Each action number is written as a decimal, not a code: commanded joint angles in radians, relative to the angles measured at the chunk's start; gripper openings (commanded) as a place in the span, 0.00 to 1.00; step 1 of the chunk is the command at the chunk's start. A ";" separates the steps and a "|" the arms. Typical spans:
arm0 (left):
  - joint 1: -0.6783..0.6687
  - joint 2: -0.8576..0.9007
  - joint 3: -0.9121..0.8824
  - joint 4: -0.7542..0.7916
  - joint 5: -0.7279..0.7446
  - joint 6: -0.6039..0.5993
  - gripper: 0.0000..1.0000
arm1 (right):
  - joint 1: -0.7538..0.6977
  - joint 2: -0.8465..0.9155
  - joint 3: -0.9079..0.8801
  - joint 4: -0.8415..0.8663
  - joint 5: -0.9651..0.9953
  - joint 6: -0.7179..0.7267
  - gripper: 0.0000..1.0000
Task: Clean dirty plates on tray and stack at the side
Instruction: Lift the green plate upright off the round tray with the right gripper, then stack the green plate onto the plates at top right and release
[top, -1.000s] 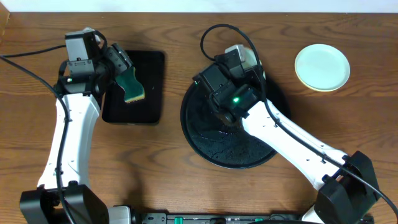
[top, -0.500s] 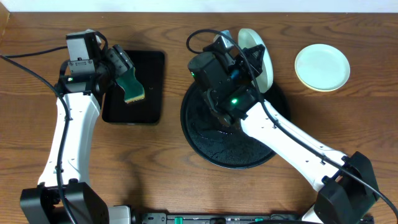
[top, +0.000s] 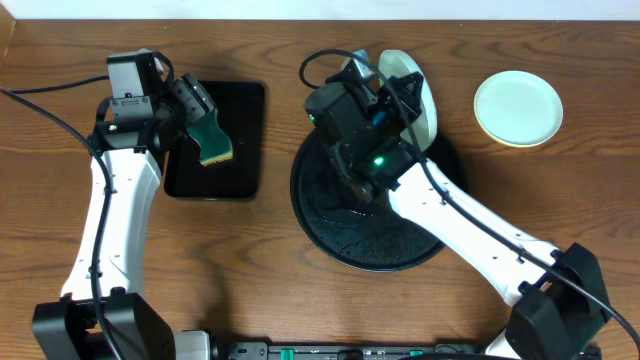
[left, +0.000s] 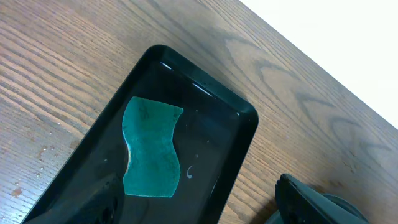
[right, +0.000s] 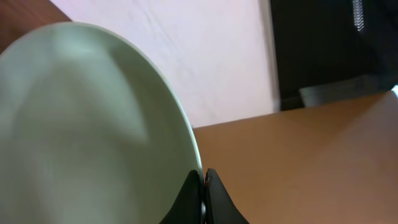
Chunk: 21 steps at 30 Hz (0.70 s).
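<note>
Right pincer (right: 202, 186) pinches the rim of a plate (right: 93, 124), tilted above the far edge of the tray (top: 330, 235). The stack (top: 517, 108) sits to its right on the counter (top: 560, 200), nearer this arm. Left pincer (left: 199, 196) gapes over the sponge (left: 149, 149).

The whole surface (top: 250, 260) is taken in from directly above by the overhead camera. The rectangular tray (left: 208, 140) and sponge (left: 149, 152) are viewed closely, slanting downward, from the left wrist, and are shared with the overhead view. A plate (right: 81, 124) is seen very near from the right wrist.
</note>
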 joint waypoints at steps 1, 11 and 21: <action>0.004 0.004 0.009 -0.002 -0.002 0.006 0.79 | -0.069 -0.016 0.020 -0.051 -0.082 0.269 0.01; 0.004 0.004 0.009 -0.003 -0.002 0.006 0.79 | -0.489 -0.117 0.021 -0.283 -0.935 0.751 0.01; 0.004 0.004 0.009 -0.002 -0.002 0.006 0.80 | -1.020 -0.080 0.017 -0.286 -1.431 0.800 0.01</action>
